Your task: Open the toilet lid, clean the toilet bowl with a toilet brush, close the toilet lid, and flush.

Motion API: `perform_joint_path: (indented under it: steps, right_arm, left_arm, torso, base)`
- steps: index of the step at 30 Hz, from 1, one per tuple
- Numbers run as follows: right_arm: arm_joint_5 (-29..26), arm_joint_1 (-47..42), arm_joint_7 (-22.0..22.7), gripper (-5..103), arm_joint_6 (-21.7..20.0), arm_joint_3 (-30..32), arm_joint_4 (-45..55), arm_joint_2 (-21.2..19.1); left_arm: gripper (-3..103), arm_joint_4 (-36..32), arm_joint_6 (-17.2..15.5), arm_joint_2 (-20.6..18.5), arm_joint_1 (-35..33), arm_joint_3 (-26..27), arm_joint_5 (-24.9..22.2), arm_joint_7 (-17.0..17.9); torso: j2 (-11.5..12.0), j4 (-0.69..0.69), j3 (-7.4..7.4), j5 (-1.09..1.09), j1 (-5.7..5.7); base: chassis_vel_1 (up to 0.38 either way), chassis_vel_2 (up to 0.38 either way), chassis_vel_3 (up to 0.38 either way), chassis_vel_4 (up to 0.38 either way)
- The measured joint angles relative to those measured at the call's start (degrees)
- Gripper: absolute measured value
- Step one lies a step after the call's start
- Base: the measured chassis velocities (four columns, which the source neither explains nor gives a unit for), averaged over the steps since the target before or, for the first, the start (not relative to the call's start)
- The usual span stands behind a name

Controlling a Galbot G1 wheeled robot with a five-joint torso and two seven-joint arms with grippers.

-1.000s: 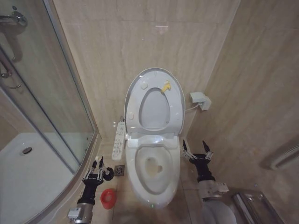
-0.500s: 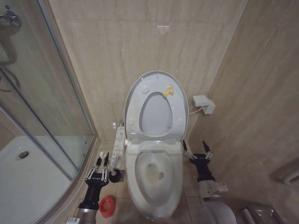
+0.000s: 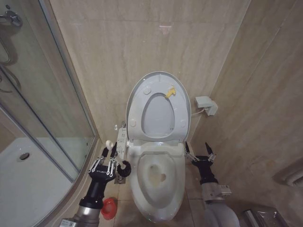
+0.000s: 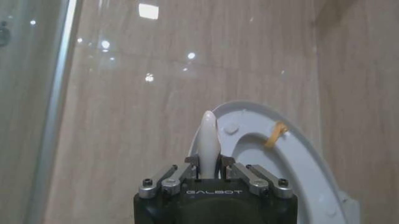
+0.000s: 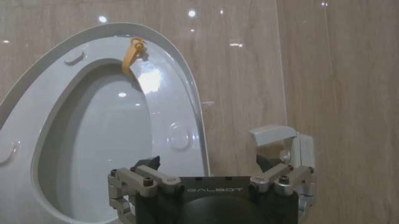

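The toilet lid [image 3: 157,116] stands raised against the wall, with the seat ring [image 3: 142,94] and its yellow tag folded up in front of it. Below them the toilet bowl [image 3: 138,182] lies open. My left gripper [image 3: 109,161] hovers at the bowl's left side, shut on the white handle of the toilet brush [image 3: 110,144]. The left wrist view shows the handle [image 4: 209,135] rising between the closed fingers [image 4: 192,162]. I can make out the black bristle head just right of the gripper in the head view. The red holder cup [image 3: 109,208] sits on the floor below that arm. My right gripper [image 3: 196,151] waits open to the right of the bowl, fingers [image 5: 148,164] spread.
A long white button panel [image 3: 121,144] runs along the seat's left side, close to my left gripper. A curved glass shower screen [image 3: 47,118] and white shower tray [image 3: 23,179] fill the left. A small white box [image 3: 206,105] hangs on the right wall. A bin [image 3: 265,217] stands bottom right.
The camera shifted after the earliest frame. Since then my left gripper has risen with the brush and moved toward the bowl and the button panel. The right arm has stayed put.
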State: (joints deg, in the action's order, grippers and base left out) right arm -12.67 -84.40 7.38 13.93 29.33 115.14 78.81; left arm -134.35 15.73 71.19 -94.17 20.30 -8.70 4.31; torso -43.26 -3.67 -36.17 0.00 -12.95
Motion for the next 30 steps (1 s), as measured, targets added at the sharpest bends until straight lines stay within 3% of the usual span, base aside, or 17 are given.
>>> perform_joint_path:
  steps: [8,19,27,30]
  right_arm:
    - [0.00,0.00,0.00,100,0.00,0.00,0.00,0.00]
    - [0.00,0.00,0.00,100,0.00,0.00,0.00,0.00]
    - [0.00,-0.01,0.00,100,0.00,0.00,0.00,0.00]
    - [0.00,-0.01,0.00,100,0.00,0.00,0.00,0.00]
  left_arm:
    - [21,5.43,-0.29,-1.15,7.55,-2.61,-3.08,-1.95]
    - [21,16.19,-0.14,-1.73,18.15,-11.80,-6.66,-2.62]
    - [21,25.31,1.65,-0.39,25.94,-17.57,-8.35,-3.31]
    - [21,32.07,3.18,0.75,30.44,-19.85,-8.17,-3.31]
  torso:
    - [0.01,0.01,-0.01,-0.01,-0.01]
    - [0.01,0.00,-0.01,0.00,0.00]
    - [0.01,0.00,-0.01,0.00,-0.01]
    - [0.01,0.01,-0.01,0.00,-0.01]
  base:
    - [0.000,0.000,0.000,0.000]
    - [0.000,0.000,0.000,0.000]
    - [0.000,0.000,0.000,0.000]
    - [0.000,0.000,0.000,0.000]
